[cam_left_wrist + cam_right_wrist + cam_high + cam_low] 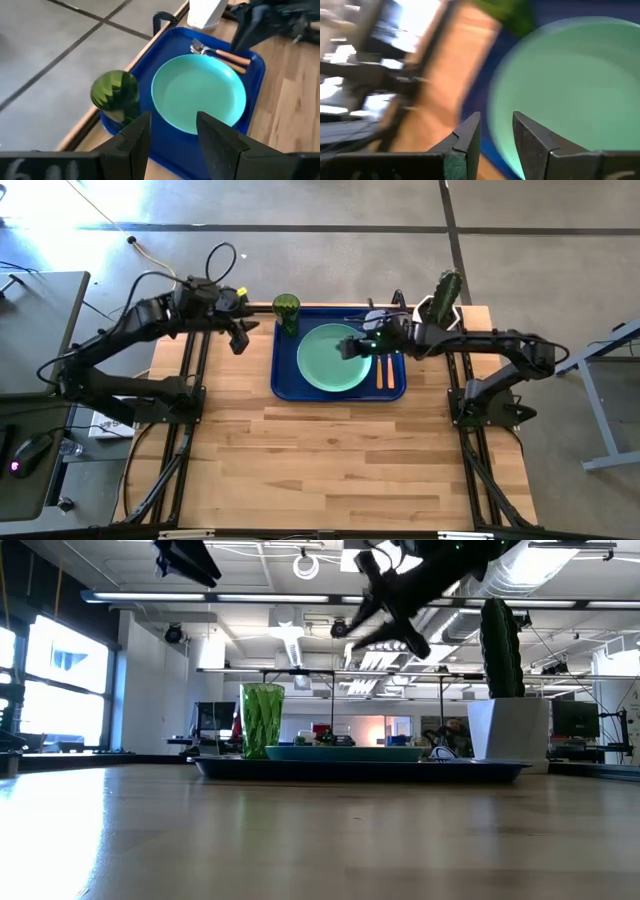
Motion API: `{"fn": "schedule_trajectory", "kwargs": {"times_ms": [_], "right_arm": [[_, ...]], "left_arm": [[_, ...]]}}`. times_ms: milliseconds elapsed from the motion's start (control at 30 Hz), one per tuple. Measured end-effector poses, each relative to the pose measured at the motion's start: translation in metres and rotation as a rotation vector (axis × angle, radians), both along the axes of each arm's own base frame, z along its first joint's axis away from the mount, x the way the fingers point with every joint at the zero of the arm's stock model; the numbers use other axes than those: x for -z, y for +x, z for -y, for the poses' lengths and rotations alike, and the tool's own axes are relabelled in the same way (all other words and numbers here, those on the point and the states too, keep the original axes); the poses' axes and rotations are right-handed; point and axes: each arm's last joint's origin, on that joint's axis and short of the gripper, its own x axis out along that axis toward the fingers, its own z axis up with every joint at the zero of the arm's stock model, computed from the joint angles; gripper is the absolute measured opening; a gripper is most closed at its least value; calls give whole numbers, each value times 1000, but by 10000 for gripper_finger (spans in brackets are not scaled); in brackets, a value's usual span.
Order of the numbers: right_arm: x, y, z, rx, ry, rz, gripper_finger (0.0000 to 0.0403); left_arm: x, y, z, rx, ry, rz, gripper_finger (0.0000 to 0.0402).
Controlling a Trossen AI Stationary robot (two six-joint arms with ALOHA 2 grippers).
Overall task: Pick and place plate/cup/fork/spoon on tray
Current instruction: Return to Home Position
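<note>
Tray (pixel 283 385) at far edge of surface (pixel 340 470). Plate (pixel 335 360) centred on it, cup (pixel 287 312) upright in far-left corner, fork (pixel 220 51) and spoon (pixel 388 370) along right side, clear of plate. Right claw (pixel 348 348) above plate, empty, narrow gap. Left claw (pixel 239 340) beside tray, empty, part-open. Judgement: placing complete.

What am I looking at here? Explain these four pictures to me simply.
Two dark robot arms work at a wooden table. One picture looks straight down, one looks level across the tabletop, and two come from cameras on the arms' wrists.

On the blue tray sit a green plate, a green cup, a fork and a spoon. A potted cactus stands beside the tray.

The left tool hangs open beside the tray; the right tool is open over the plate. Neither holds anything.
</note>
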Motion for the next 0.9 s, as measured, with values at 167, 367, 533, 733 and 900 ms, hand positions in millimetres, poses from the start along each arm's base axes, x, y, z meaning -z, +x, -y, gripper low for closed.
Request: {"fn": "schedule_trajectory", "kwargs": {"times_ms": [167,367,533,733,900], "right_arm": [[-21,15,-15,-94,-122,219,103],[-39,23,-27,-184,-297,386,103],[-46,24,-27,-182,-324,449,103],[-52,25,-27,-176,-341,508,103],[-56,25,-27,-154,-309,563,103]], "left_arm": [[30,-12,7,-24,-19,118,147],[65,-36,20,-19,-25,251,147],[91,-59,31,-35,-45,339,147],[112,-83,43,-57,-47,434,147],[126,-96,50,-56,-31,503,147]]}}
